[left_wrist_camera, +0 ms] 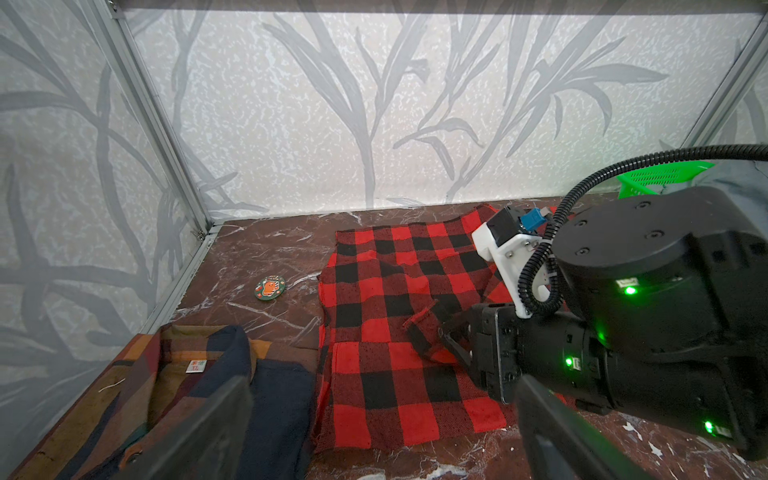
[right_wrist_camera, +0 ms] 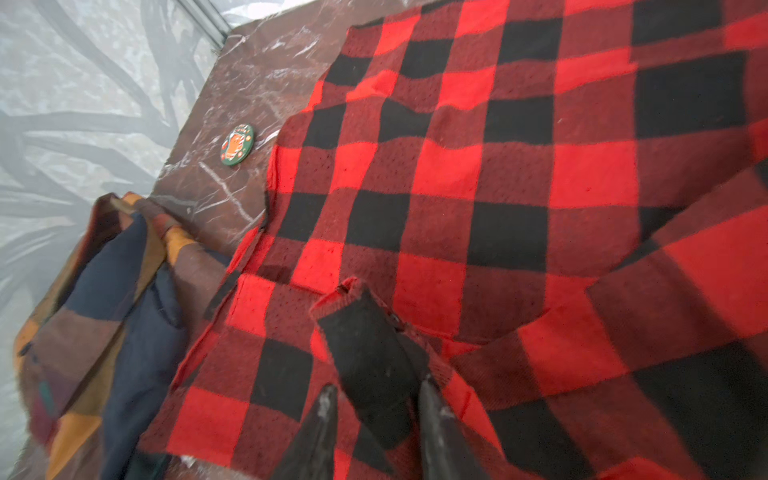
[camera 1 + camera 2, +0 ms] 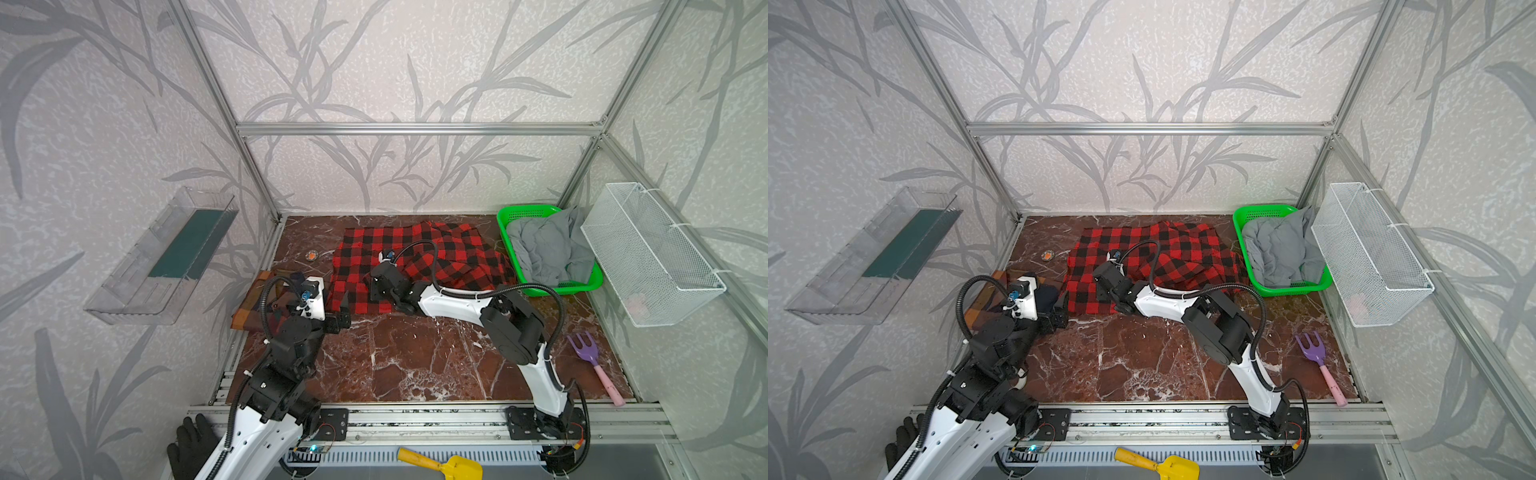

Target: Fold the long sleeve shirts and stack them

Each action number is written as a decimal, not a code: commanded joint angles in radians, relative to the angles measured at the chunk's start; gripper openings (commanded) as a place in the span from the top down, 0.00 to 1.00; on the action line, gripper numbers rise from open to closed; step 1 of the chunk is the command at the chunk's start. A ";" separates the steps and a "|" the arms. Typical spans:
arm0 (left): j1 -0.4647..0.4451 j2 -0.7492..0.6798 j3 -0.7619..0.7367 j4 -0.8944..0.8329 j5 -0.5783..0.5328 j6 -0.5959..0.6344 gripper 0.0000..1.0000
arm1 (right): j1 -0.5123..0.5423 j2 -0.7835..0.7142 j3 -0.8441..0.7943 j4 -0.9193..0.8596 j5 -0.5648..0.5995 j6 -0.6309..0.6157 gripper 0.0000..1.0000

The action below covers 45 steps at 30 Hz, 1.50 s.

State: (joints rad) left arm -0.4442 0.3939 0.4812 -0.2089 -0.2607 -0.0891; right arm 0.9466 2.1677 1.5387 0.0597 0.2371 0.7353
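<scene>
Even diffuse light, faint soft shadows, wide-angle bending at edges, right wrist view slightly blurred

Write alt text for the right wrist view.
The right claw, jaws apart, straddles a cuff of the red-and-black check shirt spread on the marble table. Beside it lie the brown, orange and navy plaid shirt and a round green badge.

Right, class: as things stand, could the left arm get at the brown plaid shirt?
Probably yes: the left gripper hangs open beside the brown plaid shirt, nothing lies on top of it, and the right gripper is over the red-and-black shirt.
</scene>
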 commanded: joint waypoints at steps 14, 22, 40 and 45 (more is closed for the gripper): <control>-0.005 0.019 -0.007 0.002 -0.033 -0.024 0.01 | 0.010 -0.172 -0.188 0.143 -0.175 0.033 0.51; -0.004 0.067 0.004 -0.008 0.013 -0.063 0.01 | -0.014 -0.276 -0.270 0.152 -0.212 -0.020 0.45; -0.004 0.600 0.145 -0.059 0.206 -0.499 0.09 | -0.458 -0.629 -0.488 -0.056 -0.304 -0.151 0.43; -0.004 0.735 0.174 -0.050 0.189 -0.532 0.10 | -0.533 -0.648 -0.520 -0.065 -0.356 -0.159 0.42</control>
State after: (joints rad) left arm -0.4454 1.0832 0.6228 -0.2752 -0.0727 -0.5488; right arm 0.4454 1.5467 1.0397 0.0204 -0.0799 0.6071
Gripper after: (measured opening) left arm 0.901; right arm 0.575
